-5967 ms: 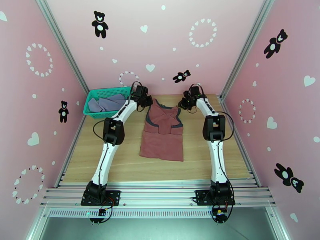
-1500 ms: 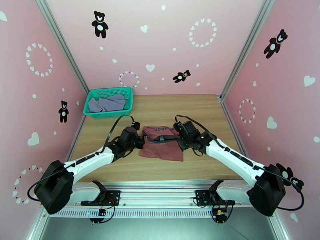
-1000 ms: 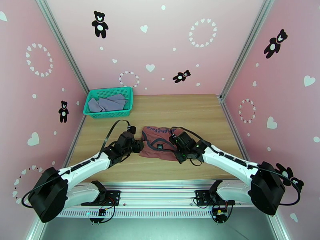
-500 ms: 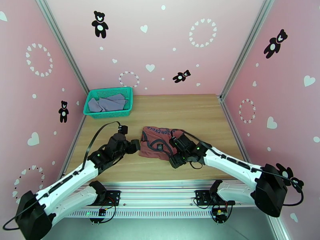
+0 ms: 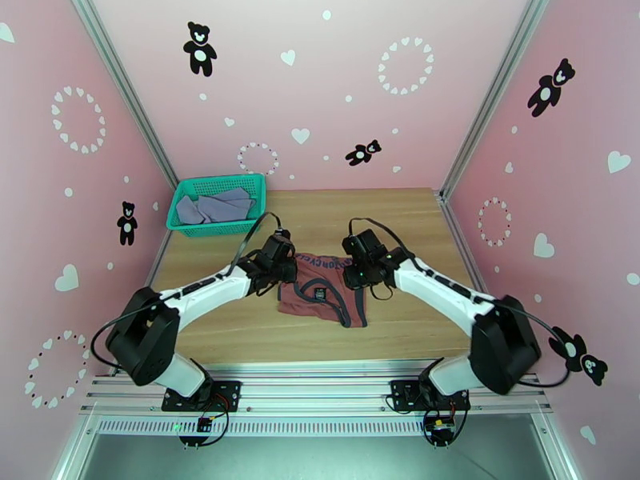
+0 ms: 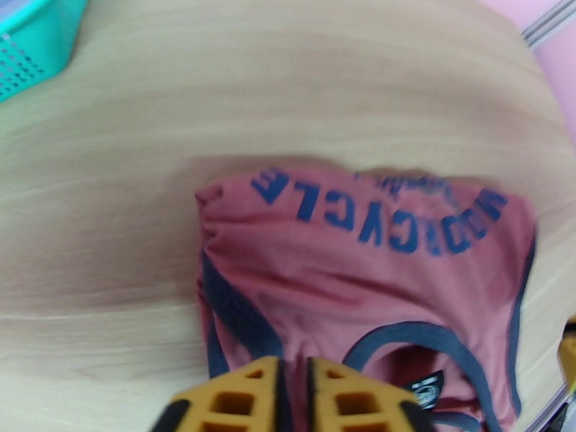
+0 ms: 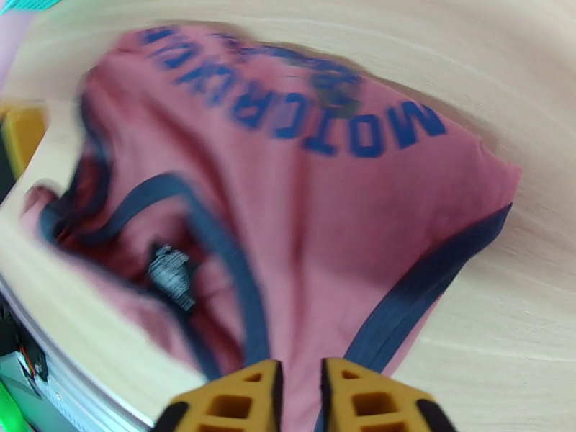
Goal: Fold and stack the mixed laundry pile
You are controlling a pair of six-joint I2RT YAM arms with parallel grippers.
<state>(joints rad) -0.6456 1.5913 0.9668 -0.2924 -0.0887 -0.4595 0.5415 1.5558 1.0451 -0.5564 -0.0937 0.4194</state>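
Left fingers (image 6: 248, 397) and right fingers (image 7: 237, 401) are short of the far corners of the half-folded rust-red tank top (image 5: 322, 291) lying on the bench (image 5: 400, 226); the next fold is calling for drawing both nearward together.

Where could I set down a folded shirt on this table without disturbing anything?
The far strip of table between the teal basket and the right wall is bare, as is the near strip before the rail. The centre is crowded: the left gripper and right gripper are at the tank top.
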